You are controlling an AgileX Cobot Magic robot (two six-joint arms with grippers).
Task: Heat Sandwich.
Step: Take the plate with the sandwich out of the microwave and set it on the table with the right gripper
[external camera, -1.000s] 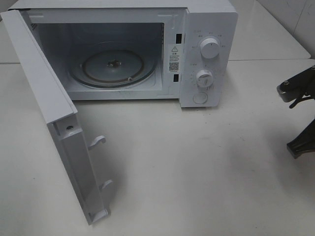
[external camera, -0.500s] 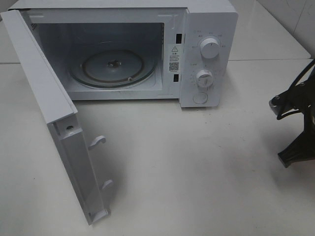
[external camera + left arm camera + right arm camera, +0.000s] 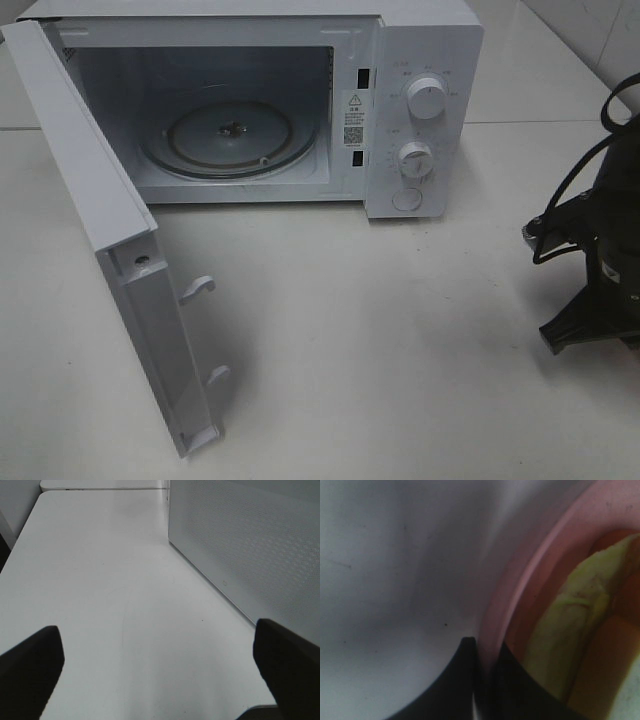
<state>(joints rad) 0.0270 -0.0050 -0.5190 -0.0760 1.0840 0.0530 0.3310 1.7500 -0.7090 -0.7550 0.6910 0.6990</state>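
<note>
In the right wrist view the sandwich (image 3: 570,625), a pale yellowish piece, lies on the round pink plate (image 3: 520,585). My right gripper (image 3: 487,680) is shut on the plate's rim, with one dark finger (image 3: 462,675) outside the rim and the other inside. In the exterior high view only the black right arm (image 3: 600,250) and a bit of the plate show, at the right edge; the sandwich is hidden there. My left gripper (image 3: 160,675) is wide open and empty over the table, beside the microwave door's outer face (image 3: 250,545).
The white microwave (image 3: 425,50) stands at the back with its door (image 3: 110,230) swung open to the left. Its glass turntable (image 3: 230,135) is bare. White tabletop (image 3: 380,330) lies between the microwave and the right arm.
The right arm has moved leftward and further into the exterior high view, from the right edge towards the table's middle. The microwave and its door have not moved.
</note>
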